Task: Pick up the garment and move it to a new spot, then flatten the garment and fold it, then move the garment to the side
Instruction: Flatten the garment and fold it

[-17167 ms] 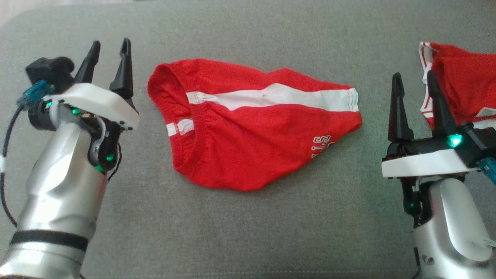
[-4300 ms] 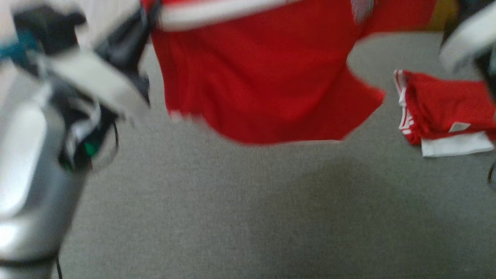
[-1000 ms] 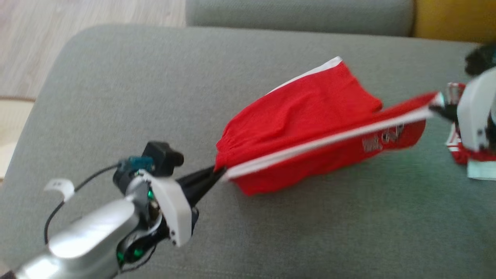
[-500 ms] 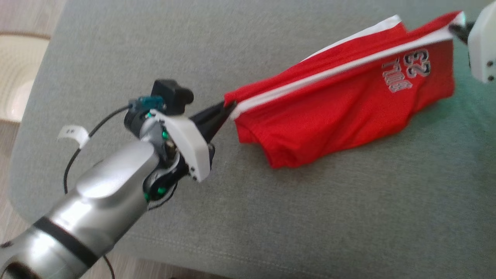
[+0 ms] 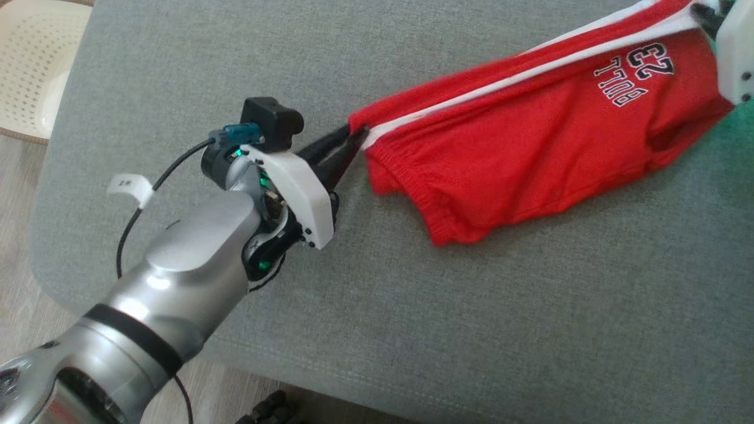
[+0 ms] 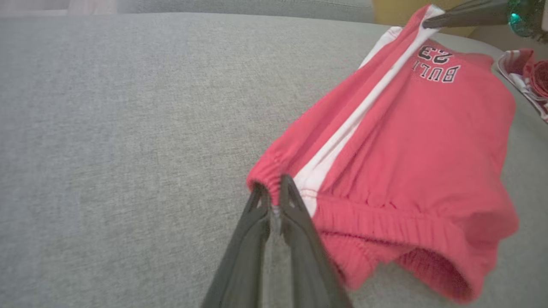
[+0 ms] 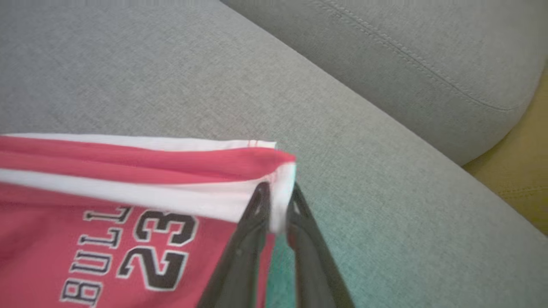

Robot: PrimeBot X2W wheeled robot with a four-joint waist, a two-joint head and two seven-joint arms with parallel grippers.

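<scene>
Pinching: left tool (image 6: 274, 192) clenched on gathered elastic waistband, at the white stripe | right tool (image 7: 277, 192) clenched on white hem, opposite end | garment (image 5: 530, 147): one, red knit, black "BULL 23" print, strung between both tools, upper right of head view, underside sagging onto sofa (image 5: 471, 330) | sofa: grey woven cushion

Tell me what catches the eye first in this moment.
Red shorts printed BULL 23 are stretched over the grey sofa, across the head view's middle and upper right. The left gripper pinches their waistband at centre left; the right gripper pinches the white-striped hem at the top right corner.
</scene>
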